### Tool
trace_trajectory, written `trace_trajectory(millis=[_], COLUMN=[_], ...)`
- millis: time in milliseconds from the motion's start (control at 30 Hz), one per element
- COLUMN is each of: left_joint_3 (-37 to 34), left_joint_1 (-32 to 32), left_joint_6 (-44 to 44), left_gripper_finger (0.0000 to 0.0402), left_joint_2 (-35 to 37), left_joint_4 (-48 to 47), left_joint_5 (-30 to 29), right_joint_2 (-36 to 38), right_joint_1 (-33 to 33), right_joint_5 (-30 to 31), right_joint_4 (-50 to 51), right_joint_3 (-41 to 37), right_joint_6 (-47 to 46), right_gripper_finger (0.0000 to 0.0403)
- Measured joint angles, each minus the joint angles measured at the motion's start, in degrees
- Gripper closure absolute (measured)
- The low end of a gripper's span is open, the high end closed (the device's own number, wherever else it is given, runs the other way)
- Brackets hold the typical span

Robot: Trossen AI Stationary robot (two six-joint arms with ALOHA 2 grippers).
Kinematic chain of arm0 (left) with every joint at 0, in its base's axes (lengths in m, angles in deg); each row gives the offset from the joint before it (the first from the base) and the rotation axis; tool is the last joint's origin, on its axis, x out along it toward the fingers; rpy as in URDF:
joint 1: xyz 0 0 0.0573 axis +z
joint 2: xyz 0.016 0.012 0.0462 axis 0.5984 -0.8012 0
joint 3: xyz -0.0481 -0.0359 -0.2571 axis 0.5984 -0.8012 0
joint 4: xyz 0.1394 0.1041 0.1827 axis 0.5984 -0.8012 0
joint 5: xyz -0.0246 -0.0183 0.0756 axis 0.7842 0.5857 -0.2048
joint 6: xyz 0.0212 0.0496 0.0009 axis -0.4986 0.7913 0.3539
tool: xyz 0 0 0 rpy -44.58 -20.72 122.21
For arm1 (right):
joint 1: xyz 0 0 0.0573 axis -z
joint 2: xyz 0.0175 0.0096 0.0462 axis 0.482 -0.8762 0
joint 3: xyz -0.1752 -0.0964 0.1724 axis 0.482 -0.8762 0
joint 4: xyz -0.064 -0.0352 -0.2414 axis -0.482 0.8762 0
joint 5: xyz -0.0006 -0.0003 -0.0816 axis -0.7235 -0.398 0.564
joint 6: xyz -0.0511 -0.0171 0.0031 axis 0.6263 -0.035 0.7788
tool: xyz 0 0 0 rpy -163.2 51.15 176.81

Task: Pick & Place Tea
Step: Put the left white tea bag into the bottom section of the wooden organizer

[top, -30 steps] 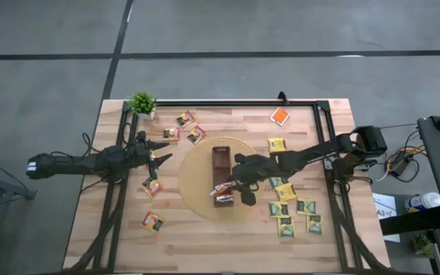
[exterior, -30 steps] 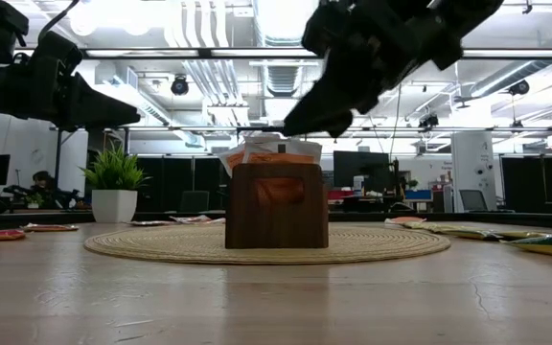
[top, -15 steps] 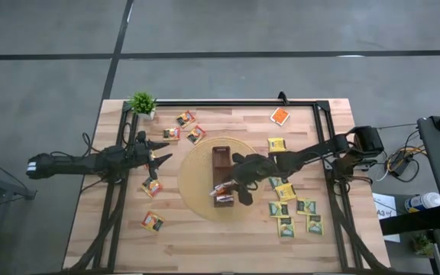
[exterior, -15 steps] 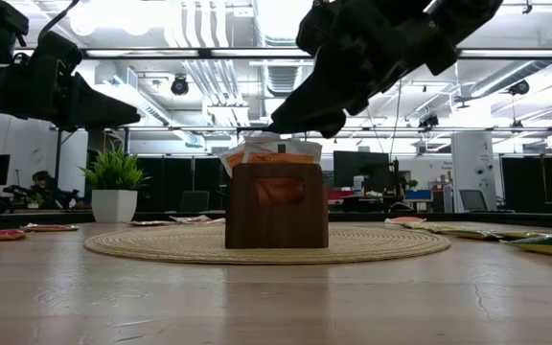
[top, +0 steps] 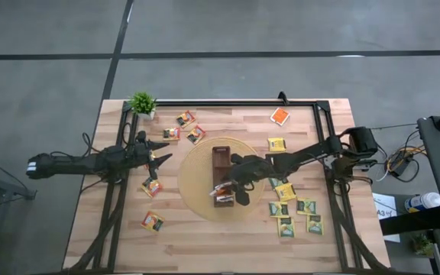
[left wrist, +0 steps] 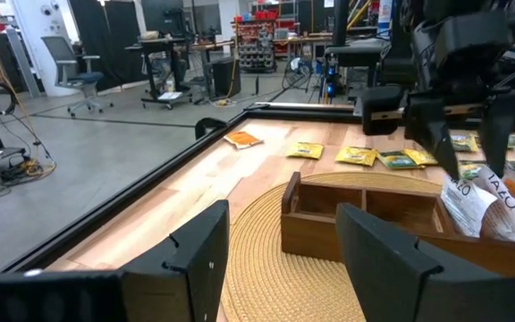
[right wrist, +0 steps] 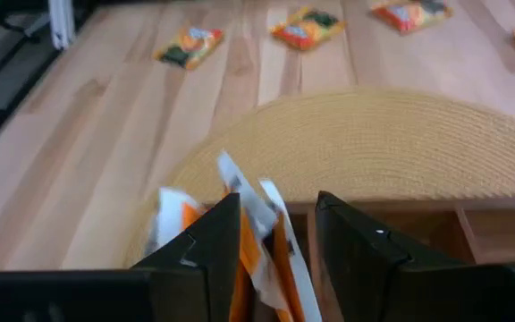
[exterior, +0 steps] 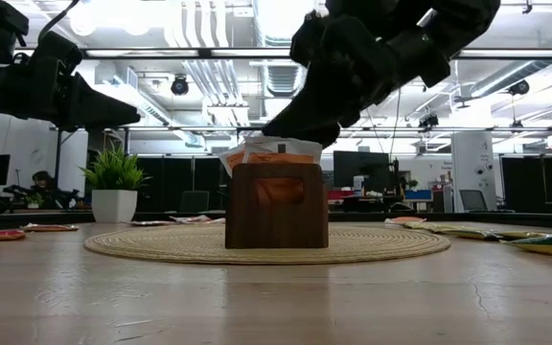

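Observation:
A long brown box [top: 221,164] stands on a round woven mat [top: 193,179]. Several orange-and-white tea sachets [right wrist: 259,215] stand upright in the box's near end. My right gripper [top: 224,188] hovers over them, slanting down from the table's right. It is open, with one finger on either side of the sachets [left wrist: 483,195]. More tea sachets lie flat on the table: orange ones [top: 186,118] at the left, yellow and green ones [top: 286,191] at the right. My left gripper [top: 161,159] waits open at the mat's left, level above the table. My right gripper stands astride the top edges of the upright sachets [right wrist: 271,234] in the box's near end, slanting down from the table's right. I cannot tell whether either finger touches them. The sachets rest in the box.
A small potted plant [top: 142,103] stands at the far left corner. A black frame rail [top: 228,102] runs along the far edge and down both sides. Loose sachets [top: 153,221] lie near the left front, and a group [top: 306,215] lies near the right front.
My right gripper has eased down a little toward the sachets in the box's near end. The sachets and the box stand as before.

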Motion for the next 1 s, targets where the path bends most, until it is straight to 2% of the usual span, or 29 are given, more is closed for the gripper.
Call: trace_trajectory(millis=[233,400,533,700,767,900,1000], left_joint_3=[0.01,0.00,0.01,0.00,0.02,0.01,0.02], left_joint_1=[-0.02,-0.02,-0.02,-0.07,-0.07,-0.07,-0.06], left_joint_6=[0.00,0.01,0.01,0.01,0.01,0.00,0.01], left_gripper_finger=[0.0199,0.0199,0.0199,0.0199,0.0199,0.0199,0.0199], left_joint_2=[-0.03,-0.03,-0.03,-0.03,-0.03,-0.03,-0.05], left_joint_4=[0.00,0.00,0.00,0.00,0.00,0.00,0.00], left_joint_5=[0.00,0.00,0.00,0.00,0.00,0.00,0.00], right_joint_2=[-0.03,-0.05,0.05,0.14,0.18,0.98,2.26], right_joint_1=[0.02,0.00,0.04,-0.13,-0.78,-2.84,-3.32], right_joint_5=[-0.51,-4.47,-4.56,-4.54,-2.98,4.68,6.06], right_joint_4=[-0.05,0.19,0.22,0.30,0.25,0.28,-0.22], right_joint_3=[0.00,0.00,0.00,-0.04,-0.24,-1.39,-2.27], right_joint_6=[0.90,2.36,2.55,1.41,0.83,0.85,0.09], right_gripper_finger=[0.0289,0.0341,0.0387,0.0394,0.0394,0.0394,0.0394])
